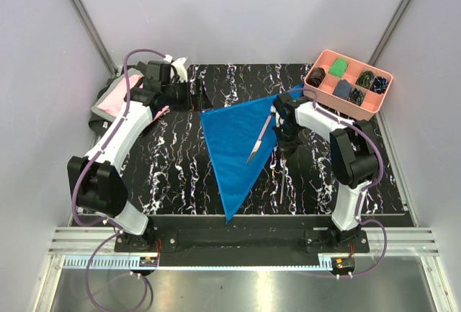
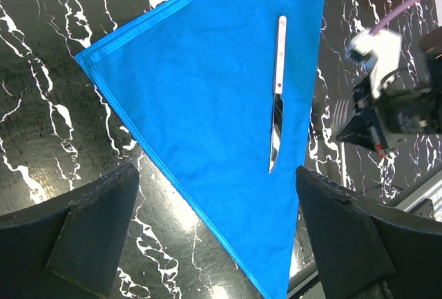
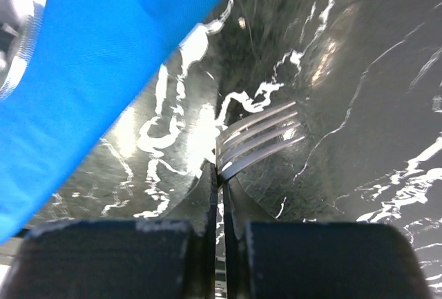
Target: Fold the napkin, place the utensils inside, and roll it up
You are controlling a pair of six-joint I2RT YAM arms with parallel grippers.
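The blue napkin [image 1: 234, 146] lies folded into a triangle (its long point toward the arm bases) on the black marbled surface [image 1: 166, 161]. A silver knife [image 1: 259, 140] rests on it near its right edge. Just right of the napkin, the right gripper [image 3: 219, 175] is clamped on the fork [image 3: 259, 137]. The left gripper [image 2: 215, 175], fingers wide apart, hangs off the napkin's upper-left corner.

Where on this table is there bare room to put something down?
Bare marble table between the left arm and the napkin, and behind the napkin. Crowded right of it, where the right claw grips the fork, and by the tray.
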